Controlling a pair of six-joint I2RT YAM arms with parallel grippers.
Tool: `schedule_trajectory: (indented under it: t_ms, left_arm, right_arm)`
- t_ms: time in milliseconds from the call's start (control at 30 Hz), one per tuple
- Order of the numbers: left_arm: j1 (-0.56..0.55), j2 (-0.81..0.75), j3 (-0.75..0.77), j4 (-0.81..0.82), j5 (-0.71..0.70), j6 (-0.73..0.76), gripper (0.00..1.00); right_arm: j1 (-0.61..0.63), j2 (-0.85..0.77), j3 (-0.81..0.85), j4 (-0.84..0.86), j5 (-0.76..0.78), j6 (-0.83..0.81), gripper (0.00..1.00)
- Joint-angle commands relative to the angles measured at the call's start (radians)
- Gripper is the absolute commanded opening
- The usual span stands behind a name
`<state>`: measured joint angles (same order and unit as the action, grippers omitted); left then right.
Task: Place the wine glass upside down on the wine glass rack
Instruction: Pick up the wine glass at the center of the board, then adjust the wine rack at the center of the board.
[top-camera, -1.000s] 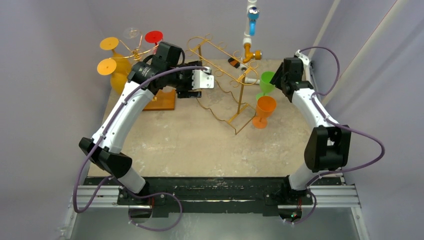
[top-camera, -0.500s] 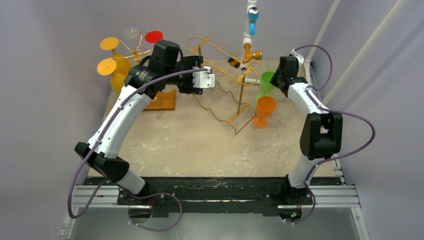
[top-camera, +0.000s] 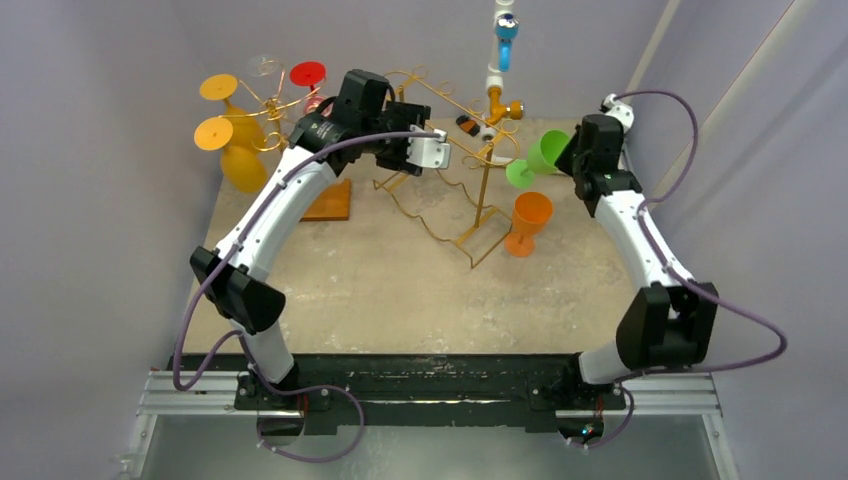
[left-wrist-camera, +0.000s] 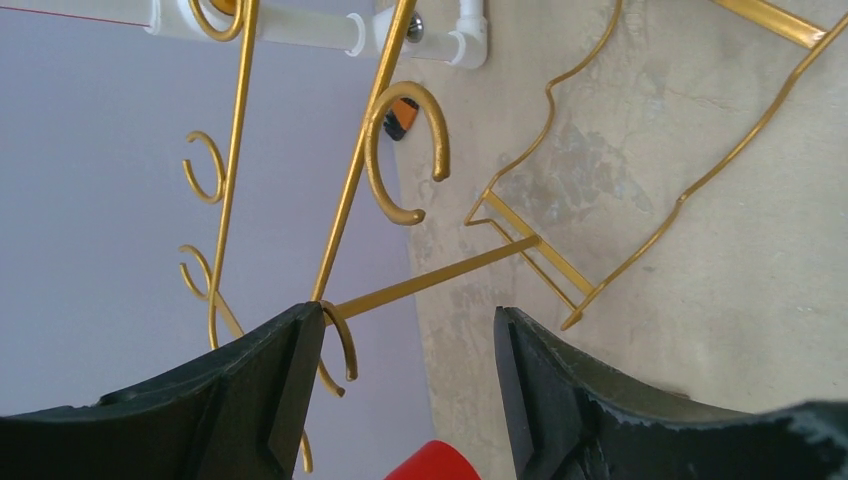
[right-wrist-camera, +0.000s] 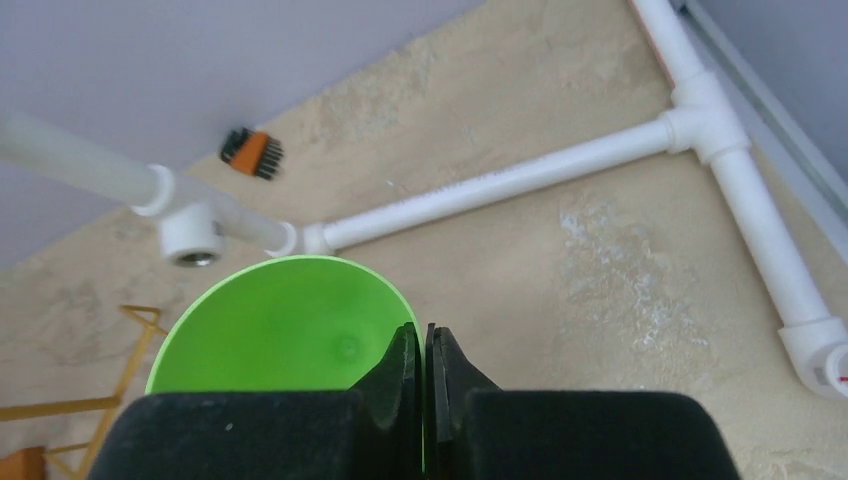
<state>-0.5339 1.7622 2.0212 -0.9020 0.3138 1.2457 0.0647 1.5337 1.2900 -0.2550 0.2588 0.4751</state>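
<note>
Finding: the right gripper (right-wrist-camera: 422, 345) is clamped on the rim of the green wine glass (right-wrist-camera: 280, 320). A second ago the glass stood upright on the worktop (top-camera: 380, 290). It now hangs clear of it, behind the orange glass (top-camera: 528, 215).

The left gripper (left-wrist-camera: 410, 340), jaws apart and empty, has swung across to the gold wire rack (top-camera: 484, 196); one wire lies between its fingers.

Assessment: pick-up is done, inversion has begun, and hanging has not.

Orientation: the stem axis is tilted well off vertical. The mouth faces the right gripper, and the foot points down and away from it toward the rack.
</note>
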Motion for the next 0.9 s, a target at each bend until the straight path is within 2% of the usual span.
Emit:
schedule_trajectory:
  t_ms: [0,167,400,533,633,700,867]
  left_arm:
    - [-0.018,0.019,0.036,0.106,-0.01,0.066,0.65]
    - [-0.047,0.006,-0.003,0.194,-0.044,0.072,0.6]
    - [-0.08,0.024,-0.002,0.149,-0.091,0.107,0.6]
    - [-0.086,0.114,0.133,0.027,-0.094,0.08,0.58]
    - [-0.094,0.2,0.293,-0.081,-0.078,0.022,0.5]
    - [-0.114,0.221,0.333,-0.11,-0.097,-0.009,0.45]
    - [-0.171,0.161,0.207,-0.01,-0.225,-0.064,0.41]
  right_arm:
    - [-0.003,-0.162,-0.022,0.035,-0.023,-0.006,0.0]
    - [-0.003,-0.306,-0.03,-0.023,-0.035,-0.026,0.0]
    - [-0.003,-0.44,0.001,-0.135,-0.1,-0.053,0.0]
    - [-0.004,-0.483,0.032,-0.197,-0.111,-0.071,0.0]
    - [-0.005,-0.502,0.066,-0.246,-0.11,-0.109,0.0]
    - [-0.005,-0.508,0.082,-0.273,-0.098,-0.119,0.0]
    - [-0.005,-0.521,0.048,-0.251,-0.127,-0.102,0.0]
